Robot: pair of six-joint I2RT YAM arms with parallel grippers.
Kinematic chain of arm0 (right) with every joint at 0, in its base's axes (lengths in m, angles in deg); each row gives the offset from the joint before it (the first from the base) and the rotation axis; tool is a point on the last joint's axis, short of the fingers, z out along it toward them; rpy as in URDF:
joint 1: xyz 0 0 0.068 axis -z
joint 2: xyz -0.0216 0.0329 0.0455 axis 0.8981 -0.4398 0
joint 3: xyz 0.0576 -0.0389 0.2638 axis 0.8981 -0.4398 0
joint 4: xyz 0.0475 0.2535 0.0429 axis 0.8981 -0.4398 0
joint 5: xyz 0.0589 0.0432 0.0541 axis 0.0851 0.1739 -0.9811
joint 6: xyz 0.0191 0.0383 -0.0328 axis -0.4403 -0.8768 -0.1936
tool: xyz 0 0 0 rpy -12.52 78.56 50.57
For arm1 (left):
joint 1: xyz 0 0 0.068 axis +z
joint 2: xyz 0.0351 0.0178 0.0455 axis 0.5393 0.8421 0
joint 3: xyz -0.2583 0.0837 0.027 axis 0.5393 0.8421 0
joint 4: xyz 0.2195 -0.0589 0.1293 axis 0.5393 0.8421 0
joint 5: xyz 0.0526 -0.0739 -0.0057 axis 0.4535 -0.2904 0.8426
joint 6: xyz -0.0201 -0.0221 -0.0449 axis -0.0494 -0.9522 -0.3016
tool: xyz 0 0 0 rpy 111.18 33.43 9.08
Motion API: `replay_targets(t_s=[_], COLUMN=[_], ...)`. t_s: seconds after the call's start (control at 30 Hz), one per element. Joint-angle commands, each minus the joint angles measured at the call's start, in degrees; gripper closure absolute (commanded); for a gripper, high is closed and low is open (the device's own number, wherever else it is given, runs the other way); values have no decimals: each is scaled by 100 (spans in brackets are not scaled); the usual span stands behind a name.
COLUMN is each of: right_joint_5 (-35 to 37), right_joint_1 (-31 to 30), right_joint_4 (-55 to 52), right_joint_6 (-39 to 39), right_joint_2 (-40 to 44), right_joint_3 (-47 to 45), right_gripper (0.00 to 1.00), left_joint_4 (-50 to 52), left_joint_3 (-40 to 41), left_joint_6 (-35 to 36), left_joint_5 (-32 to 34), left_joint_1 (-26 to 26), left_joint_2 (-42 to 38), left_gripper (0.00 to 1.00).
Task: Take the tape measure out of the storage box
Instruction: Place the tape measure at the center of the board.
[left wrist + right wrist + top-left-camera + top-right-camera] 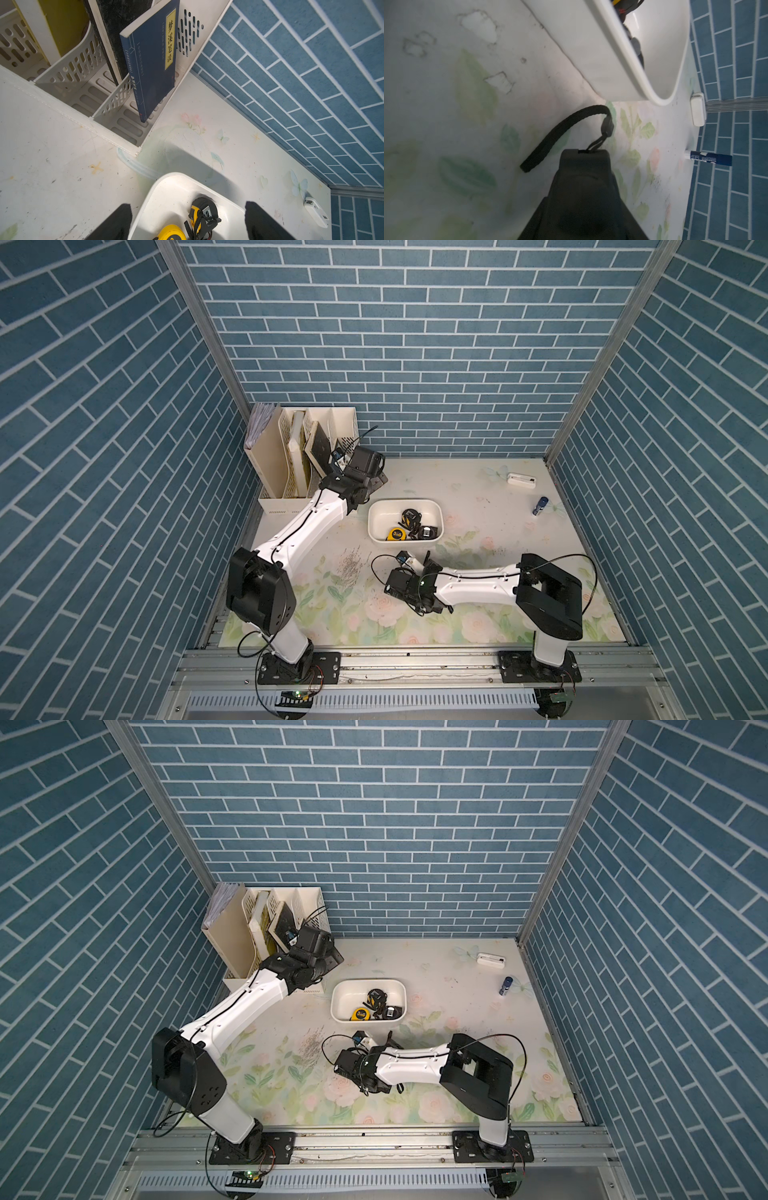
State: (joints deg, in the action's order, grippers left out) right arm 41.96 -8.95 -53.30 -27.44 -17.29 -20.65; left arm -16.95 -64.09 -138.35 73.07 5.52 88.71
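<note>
The right gripper [428,567] is holding a black tape measure [583,176] outside the storage box [376,526], just beside the box's near wall, over the flowered table [478,531]. Its fingers are lying out of focus in the right wrist view, but they seem to be clamping the dark body. The wrist strap [558,133] is curling out toward the box. I cannot tell whether the tape measure is touching the table.

The left gripper [188,204] is hovering over the far left corner of the box, with its fingers [116,222] standing wide apart and gripping nothing.

Inside the box, a yellow tape measure [396,534] is lying by the near wall. A black-and-yellow one [410,517] is sitting farther back, and a third dark one [427,531] is lying to the right.

A cream file organizer [291,456] with books is standing at the far left. A small white device [521,480] and a blue marker [539,506] are lying at the far right.
</note>
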Motion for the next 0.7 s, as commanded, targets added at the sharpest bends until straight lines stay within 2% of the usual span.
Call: replay_targets(t_s=[0.0,0.27,0.3,0.37,0.6,0.67], right_joint_5=[-464,-721,-731,-746,-680,-685], right_joint_1=[-18,61,61,59,60,61], right_joint_4=[-318,-159,-152,-148,-199,-199], right_joint_6=[-190,-120,-120,-119,-76,-67], right_joint_2=[-100,-228,-228,-207,-189,-167], right_joint_3=[225,198,202,191,191,173], right_gripper=[100,100,96,82,51,39], left_joint_4=[37,-19,-10,5,50,52], left_joint_3=[63,12,6,17,56,56], left_joint_6=[-28,-28,-27,-31,-13,-7], left_joint_5=[125,37,42,62,105,106], left_joint_1=[25,26,23,29,35,40], left_joint_2=[-143,-113,-100,-115,-134,-142], left_gripper=[10,10,10,10,10,10])
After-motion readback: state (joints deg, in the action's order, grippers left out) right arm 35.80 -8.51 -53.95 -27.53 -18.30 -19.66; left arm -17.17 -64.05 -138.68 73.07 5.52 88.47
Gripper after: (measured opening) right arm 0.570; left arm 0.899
